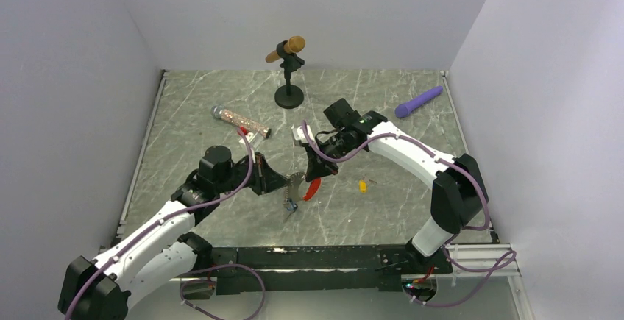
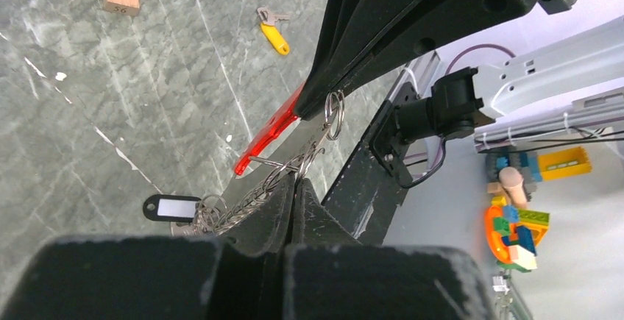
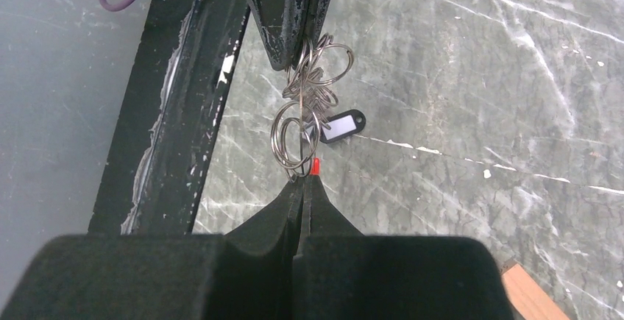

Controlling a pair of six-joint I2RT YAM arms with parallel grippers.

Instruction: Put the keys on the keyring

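Two grippers, one keyring, mid-table, slightly toward the near edge.

1. Left gripper [image 2: 296, 182]: jaws pressed together on the silvery links of the keyring [image 2: 274, 175], at its left end.
2. Right gripper [image 3: 303, 185]: jaws likewise together, nipping a wire loop at the ring's right end. The keyring spans the short gap between the two grippers, held up off the table [image 1: 184, 114].
3. Red fob [image 2: 266, 134]: hangs from the ring, just under the right gripper, slanting toward the table.
4. Black-tagged key [image 2: 171, 207]: dangles among the loops below the left gripper. It looks already threaded, though the tangle hides exactly which loop carries it.
5. Yellow-tagged key [image 1: 362, 186]: loose and flat on the table, right of both grippers, well apart from the ring.
6. Blue key: not clearly made out.

Step in hand, as judged: the ring is being steadied between both arms, with at least the yellow-tagged key not yet on it.

Next move, as judged: one gripper must release while the other keeps its pinch. The freed one then grips the keyring again. The wire is thin and bunched, so the alignment must be exact.
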